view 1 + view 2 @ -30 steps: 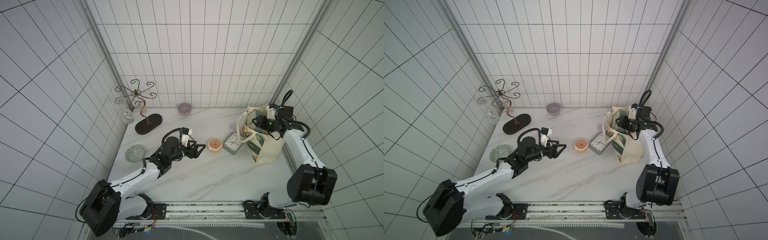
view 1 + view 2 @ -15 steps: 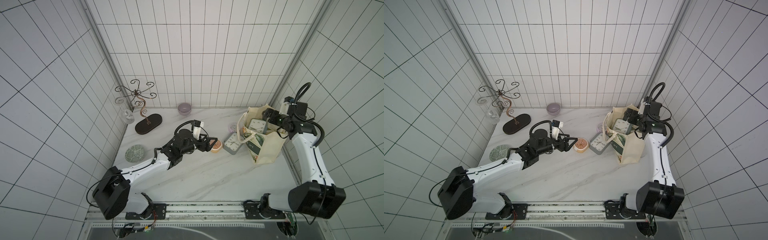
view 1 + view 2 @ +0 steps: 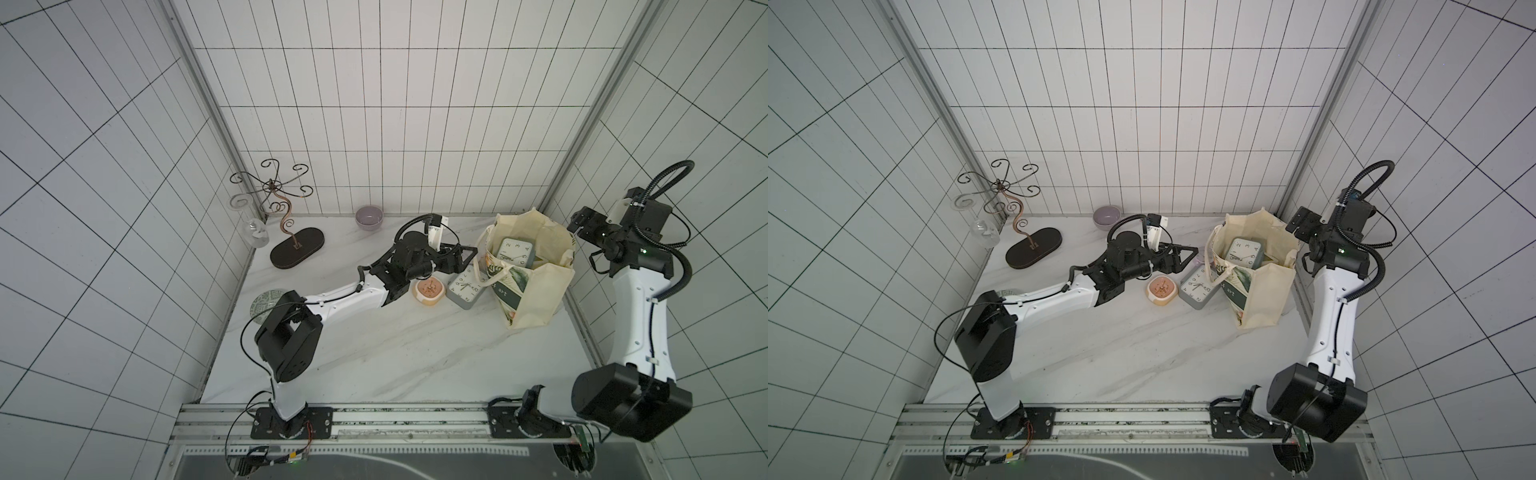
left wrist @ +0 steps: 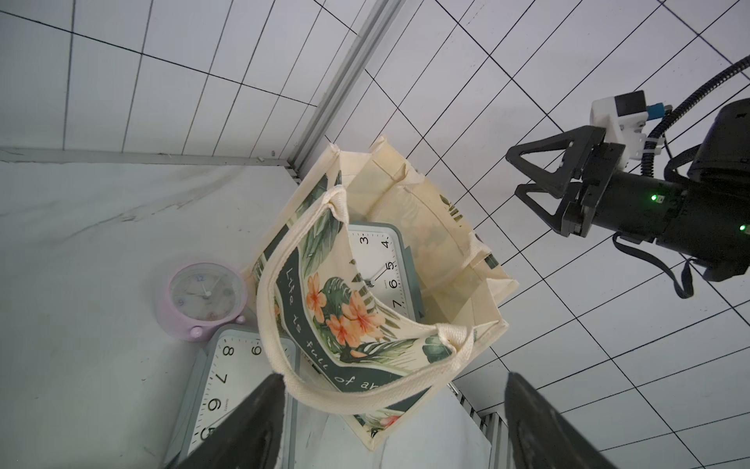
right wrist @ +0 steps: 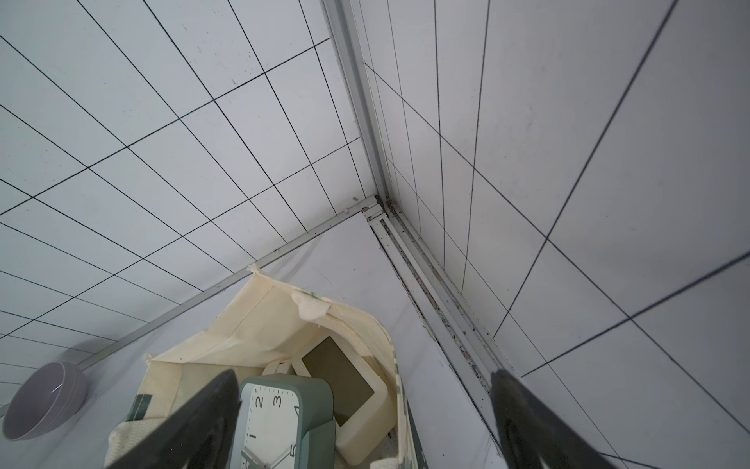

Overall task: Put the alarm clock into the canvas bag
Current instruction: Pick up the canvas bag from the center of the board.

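Two claws, and both stand wide open with nothing in them. Your right claw hangs in the air just off the right rim of the canvas bag, close to the right wall. In its wrist view the fingers frame only the bag mouth and the wall corner.

Your left claw reaches high over the tabletop toward the bag's left side. In its wrist view the bag's near handle loop and a grey clock lie just ahead of the fingertips. You cannot tell there whether a finger touches either one.

The bag stands upright in the back right corner of the tabletop, mouth open. A grey-green alarm clock sits inside it, dial up, leaning against the left wall of the bag. Beside it in the bag is a cream clock with a dark face.

Outside the bag, the grey clock lies on the tabletop against the bag's left side, partly under the handle. A small orange clock sits just left of it. A pink round clock stands just behind the grey one.

Along the back edge you have a purple bowl. In the back left corner there is a wire stand with a glass hanging from it. A green plate lies at the left edge, partly under the left arm.
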Robot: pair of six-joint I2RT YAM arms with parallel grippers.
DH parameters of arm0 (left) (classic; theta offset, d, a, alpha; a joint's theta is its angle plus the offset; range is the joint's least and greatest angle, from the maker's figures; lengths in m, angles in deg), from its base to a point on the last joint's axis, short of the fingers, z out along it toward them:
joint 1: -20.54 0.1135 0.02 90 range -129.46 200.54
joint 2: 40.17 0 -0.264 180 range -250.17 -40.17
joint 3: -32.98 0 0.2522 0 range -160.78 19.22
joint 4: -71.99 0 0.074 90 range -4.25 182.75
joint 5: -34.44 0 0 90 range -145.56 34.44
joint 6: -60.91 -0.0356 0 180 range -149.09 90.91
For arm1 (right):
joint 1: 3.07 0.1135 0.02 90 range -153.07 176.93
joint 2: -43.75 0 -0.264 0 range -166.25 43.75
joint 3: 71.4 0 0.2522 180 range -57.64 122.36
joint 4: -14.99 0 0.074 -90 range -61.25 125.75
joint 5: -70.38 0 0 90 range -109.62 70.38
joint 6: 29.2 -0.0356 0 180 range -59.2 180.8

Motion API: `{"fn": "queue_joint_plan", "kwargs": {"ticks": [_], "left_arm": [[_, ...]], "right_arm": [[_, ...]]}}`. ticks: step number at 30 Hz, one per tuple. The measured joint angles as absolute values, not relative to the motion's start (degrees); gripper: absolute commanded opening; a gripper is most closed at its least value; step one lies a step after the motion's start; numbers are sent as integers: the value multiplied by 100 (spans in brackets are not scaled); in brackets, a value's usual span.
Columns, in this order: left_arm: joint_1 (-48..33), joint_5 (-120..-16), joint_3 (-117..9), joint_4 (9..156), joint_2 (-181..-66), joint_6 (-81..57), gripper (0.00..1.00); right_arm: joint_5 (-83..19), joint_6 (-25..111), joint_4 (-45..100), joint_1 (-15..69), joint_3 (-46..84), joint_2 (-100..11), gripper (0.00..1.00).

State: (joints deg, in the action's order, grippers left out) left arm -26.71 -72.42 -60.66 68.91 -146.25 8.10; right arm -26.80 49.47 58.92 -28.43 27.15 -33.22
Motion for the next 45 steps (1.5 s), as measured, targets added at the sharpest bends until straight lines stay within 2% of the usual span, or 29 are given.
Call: {"fn": "queue_joint_plan", "kwargs": {"ticks": [9,15,26,29,31,34,35,36,37,40,41,43,45], "left_arm": [[-2734,-7542,-6501,6025,-15589,1344,76],[-2817,-7583,-7292,5951,-16129,1573,77],[-2868,-7640,-8562,6353,-17183,1730,76],[-2885,-7610,-8680,6556,-17309,1770,75],[-2896,-7603,-8756,6631,-17333,1800,65],[-2909,-7612,-8859,6653,-17353,1820,43],[-2913,-7607,-8894,6642,-17364,1818,38],[-2916,-7614,-8916,6629,-17377,1807,35],[-2918,-7618,-8933,6613,-17390,1818,32],[-2920,-7627,-8953,6587,-17441,1805,23],[-2920,-7636,-8982,6589,-17465,1789,19],[-2922,-7660,-9117,6624,-17545,1781,9],[-2929,-7673,-9248,6677,-17607,1750,5]], "right_arm": [[-3064,4964,5763,-3235,1872,-3274,90],[-3307,5073,5650,-3250,1651,-3270,73],[-3803,5095,5328,-3280,1284,-3313,60],[-3858,5097,5302,-3280,1227,-3372,51],[-3891,5104,5276,-3280,1177,-3372,42],[-3950,5091,5247,-3280,1161,-3372,32],[-3974,5097,5230,-3280,1161,-3372,25],[-3993,5076,5223,-3280,1161,-3372,22],[-4002,5078,5223,-3280,1159,-3370,14],[-4006,5060,5230,-3280,1159,-3361,7],[-4009,5054,5232,-3280,1159,-3359,0],[-4006,5041,5234,-3278,1161,-3359,0],[-4004,5036,5234,-3276,1161,-3346,0]]}}
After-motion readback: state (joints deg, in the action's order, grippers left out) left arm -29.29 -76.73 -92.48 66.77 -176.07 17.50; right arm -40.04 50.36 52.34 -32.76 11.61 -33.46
